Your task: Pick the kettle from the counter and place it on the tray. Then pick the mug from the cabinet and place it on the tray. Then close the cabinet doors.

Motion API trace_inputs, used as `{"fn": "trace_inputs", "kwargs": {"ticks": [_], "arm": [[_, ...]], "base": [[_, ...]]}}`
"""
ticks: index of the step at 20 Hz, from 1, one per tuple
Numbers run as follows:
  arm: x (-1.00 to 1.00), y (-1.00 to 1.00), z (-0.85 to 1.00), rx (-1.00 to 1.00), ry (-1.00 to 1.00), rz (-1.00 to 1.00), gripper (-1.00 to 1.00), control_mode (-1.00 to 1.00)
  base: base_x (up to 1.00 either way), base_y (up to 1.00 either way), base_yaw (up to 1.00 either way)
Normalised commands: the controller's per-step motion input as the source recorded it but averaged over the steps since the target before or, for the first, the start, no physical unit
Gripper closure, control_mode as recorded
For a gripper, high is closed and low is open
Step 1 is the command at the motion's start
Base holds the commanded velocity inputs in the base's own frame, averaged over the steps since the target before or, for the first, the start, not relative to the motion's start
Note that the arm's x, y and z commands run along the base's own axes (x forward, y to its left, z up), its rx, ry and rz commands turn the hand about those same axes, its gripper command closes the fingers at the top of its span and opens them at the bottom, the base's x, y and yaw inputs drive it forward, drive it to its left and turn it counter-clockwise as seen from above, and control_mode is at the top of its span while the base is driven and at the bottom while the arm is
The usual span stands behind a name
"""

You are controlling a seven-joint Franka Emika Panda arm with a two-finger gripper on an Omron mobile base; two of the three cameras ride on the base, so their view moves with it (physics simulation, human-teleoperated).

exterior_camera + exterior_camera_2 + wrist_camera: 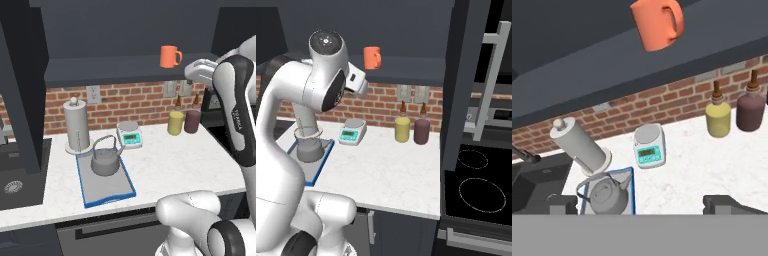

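Observation:
The grey kettle point(105, 159) stands on the blue-rimmed tray point(111, 191) on the white counter point(170, 165). An orange mug point(170, 56) sits on the dark shelf of the navy cabinet point(125, 70), handle to the right. My gripper point(644, 205) is open, its fingertips point(562, 204) wide apart with nothing between them. It hangs in the air in front of the shelf, apart from the mug point(657, 22), looking down over the kettle point(607, 195). Both cabinet doors stand open: one at the left point(20, 85), one at the right point(463, 85) with its silver bar handle point(491, 85).
A tall paper-towel holder point(76, 125) stands just behind the tray. A small white scale point(130, 134) is beside it. Yellow point(175, 122) and maroon point(192, 120) canisters stand at the brick wall. A sink point(15, 175) lies left; a stove point(481, 185) lies right.

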Motion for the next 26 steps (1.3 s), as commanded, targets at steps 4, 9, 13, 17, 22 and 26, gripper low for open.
{"fn": "trace_inputs", "kwargs": {"ticks": [4, 9, 13, 17, 22, 26], "arm": [[0.05, -0.41, 0.0, -0.11, -0.03, 0.05, -1.0, -1.0], [0.07, -0.18, -0.02, -0.04, -0.1, 0.02, -1.0, -1.0], [0.1, -0.29, 0.01, -0.03, -0.16, 0.06, -1.0, -1.0], [0.1, -0.36, 0.1, -0.01, -0.13, 0.1, -1.0, -1.0], [0.23, -0.23, 0.2, 0.0, -0.05, 0.12, -1.0, -1.0], [0.52, -0.02, 0.2, 0.0, 0.01, 0.11, -1.0, -1.0]], "base": [[0.0, 0.0, 0.0], [0.0, 0.0, 0.0], [0.0, 0.0, 0.0], [0.0, 0.0, 0.0], [0.0, 0.0, 0.0], [0.0, 0.0, 0.0]]}}
